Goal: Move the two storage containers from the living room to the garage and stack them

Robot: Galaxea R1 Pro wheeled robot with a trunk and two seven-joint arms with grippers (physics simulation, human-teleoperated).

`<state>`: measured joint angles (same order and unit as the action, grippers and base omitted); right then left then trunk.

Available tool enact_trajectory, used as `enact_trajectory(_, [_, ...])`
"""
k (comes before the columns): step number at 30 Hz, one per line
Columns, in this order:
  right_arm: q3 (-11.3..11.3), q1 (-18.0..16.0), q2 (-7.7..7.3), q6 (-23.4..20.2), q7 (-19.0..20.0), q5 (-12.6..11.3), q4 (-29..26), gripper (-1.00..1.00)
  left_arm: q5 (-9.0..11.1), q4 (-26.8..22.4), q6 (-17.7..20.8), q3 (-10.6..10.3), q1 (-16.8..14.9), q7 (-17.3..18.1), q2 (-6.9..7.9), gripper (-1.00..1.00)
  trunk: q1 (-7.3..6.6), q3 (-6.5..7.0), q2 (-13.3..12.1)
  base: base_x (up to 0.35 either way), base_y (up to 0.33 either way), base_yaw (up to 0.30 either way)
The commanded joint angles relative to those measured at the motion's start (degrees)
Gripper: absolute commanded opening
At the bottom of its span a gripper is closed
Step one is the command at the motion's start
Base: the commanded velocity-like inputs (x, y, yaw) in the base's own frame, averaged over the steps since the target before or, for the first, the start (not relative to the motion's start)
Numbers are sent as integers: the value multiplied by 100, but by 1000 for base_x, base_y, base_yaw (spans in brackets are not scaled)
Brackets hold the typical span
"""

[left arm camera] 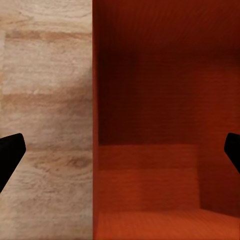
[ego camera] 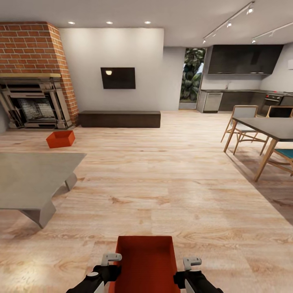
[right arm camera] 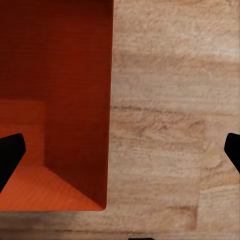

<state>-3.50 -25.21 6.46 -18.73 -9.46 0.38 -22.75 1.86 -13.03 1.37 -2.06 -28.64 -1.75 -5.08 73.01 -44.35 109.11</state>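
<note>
In the head view, one storage container point(ego camera: 145, 260) sits between the left gripper point(ego camera: 110, 258) and right gripper point(ego camera: 192, 262); the second container point(ego camera: 60, 139) lies near the brick fireplace point(ego camera: 34, 77). In the left wrist view, the jaws straddle the near container's wall point(left arm camera: 165, 120), spread wide. The right wrist view shows the same, jaws apart over its wall point(right arm camera: 75, 125) and the wood floor point(right arm camera: 170, 120).

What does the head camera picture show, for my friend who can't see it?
A red-orange open plastic bin sits between the left gripper and right gripper over light wood flooring. A second matching bin lies near the brick fireplace.
</note>
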Motion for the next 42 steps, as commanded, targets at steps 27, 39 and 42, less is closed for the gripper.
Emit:
enact_trajectory(27, [-46,-1,-1,-43,-29,15,-10,100,7,-5,-119,-16,6,-18,14,100,593,-490,1087,0,0,0])
enact_trajectory(39, [-216,0,-3,-36,-29,10,-10,100,7,-3,-128,-14,16,-18,15,100,856,-706,1568,0,0,0])
enact_trajectory(42, [-256,-1,-4,-35,-29,7,-10,100,7,-5,-128,-14,16,-18,15,100,922,-760,1688,0,0,0])
